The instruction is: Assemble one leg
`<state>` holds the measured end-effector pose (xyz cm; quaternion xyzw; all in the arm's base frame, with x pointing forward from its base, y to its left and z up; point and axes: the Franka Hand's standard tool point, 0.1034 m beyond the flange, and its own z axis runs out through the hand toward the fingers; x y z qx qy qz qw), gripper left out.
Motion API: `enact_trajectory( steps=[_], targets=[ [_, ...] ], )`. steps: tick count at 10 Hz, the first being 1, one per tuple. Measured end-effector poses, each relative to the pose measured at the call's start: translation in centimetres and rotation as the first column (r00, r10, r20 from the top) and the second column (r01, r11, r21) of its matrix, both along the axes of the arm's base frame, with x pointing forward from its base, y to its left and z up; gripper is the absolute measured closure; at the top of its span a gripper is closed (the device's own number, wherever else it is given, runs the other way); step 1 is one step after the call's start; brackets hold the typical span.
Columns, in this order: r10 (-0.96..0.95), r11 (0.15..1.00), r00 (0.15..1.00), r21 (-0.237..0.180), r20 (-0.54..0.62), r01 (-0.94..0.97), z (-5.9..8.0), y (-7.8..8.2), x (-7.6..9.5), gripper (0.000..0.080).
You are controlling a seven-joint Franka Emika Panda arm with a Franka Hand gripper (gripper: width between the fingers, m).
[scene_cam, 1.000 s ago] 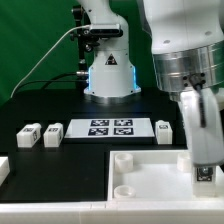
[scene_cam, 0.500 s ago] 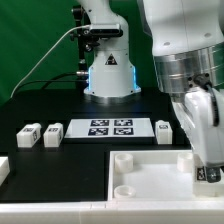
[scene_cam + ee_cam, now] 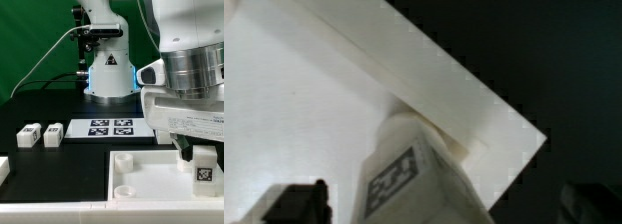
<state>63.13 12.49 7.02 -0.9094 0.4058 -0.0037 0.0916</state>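
A white leg (image 3: 205, 171) with a black-and-white tag stands upright at the near corner of the large white panel (image 3: 145, 172), on the exterior view's right. My gripper (image 3: 204, 157) hangs right over it, open. One dark finger (image 3: 183, 151) shows beside the leg, apart from it. In the wrist view the leg (image 3: 406, 178) rises between my two dark fingertips (image 3: 295, 203), with a gap on each side of my gripper (image 3: 441, 206), above the panel (image 3: 295, 100). Two more legs (image 3: 28, 133) (image 3: 52, 135) lie on the black table at the exterior view's left.
The marker board (image 3: 110, 127) lies behind the panel, mid-table. The robot's base (image 3: 108, 72) stands at the back, with a cable running off to the exterior view's left. A white block edge (image 3: 3, 168) shows at that view's left border. A round socket (image 3: 123, 160) sits at the panel's other far corner.
My jaws have opened and let go of the leg, which stays standing on the panel corner. The hand has shifted a little and turned.
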Motion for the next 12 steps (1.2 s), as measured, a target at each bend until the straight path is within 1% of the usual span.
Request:
enact_trajectory(
  steps=[1, 2, 3, 4, 5, 6, 7, 8, 9, 10, 11, 12],
  targets=[
    [0.134, 0.991, 0.991, -0.021, 0.02, -0.133, 0.0, -0.2, 0.1, 0.0151],
    [0.286, 0.957, 0.958, -0.06, 0.034, -0.283, 0.2, -0.6, 0.3, 0.0151],
    [0.44, 0.895, 0.897, -0.104, 0.042, -0.434, 0.3, -0.9, 0.7, 0.0151],
    [0.522, 0.848, 0.852, -0.13, 0.042, -0.514, 0.4, -0.8, 0.9, 0.0151],
    [0.505, 0.859, 0.862, -0.127, 0.041, -0.497, 0.3, -0.9, 0.9, 0.0151],
    [0.505, 0.859, 0.862, -0.127, 0.041, -0.496, 0.3, -0.9, 0.9, 0.0181],
    [0.436, 0.896, 0.899, -0.113, 0.041, -0.43, 0.3, -0.8, 0.9, 0.0181],
    [0.332, 0.94, 0.942, -0.098, 0.034, -0.328, 0.3, -0.7, 0.8, 0.0361],
    [0.262, 0.962, 0.965, -0.09, 0.027, -0.259, 0.3, -0.8, 0.8, 0.0361],
    [0.14, 0.987, 0.99, -0.081, 0.013, -0.138, 0.2, -1.2, 0.7, 0.0494],
    [0.05, 0.996, 0.999, -0.074, 0.004, -0.05, 0.2, -1.3, 0.7, 0.0495],
    [-0.095, 0.994, 0.995, -0.057, -0.016, 0.094, 0.1, -1.5, 0.6, 0.0496]
  ],
)
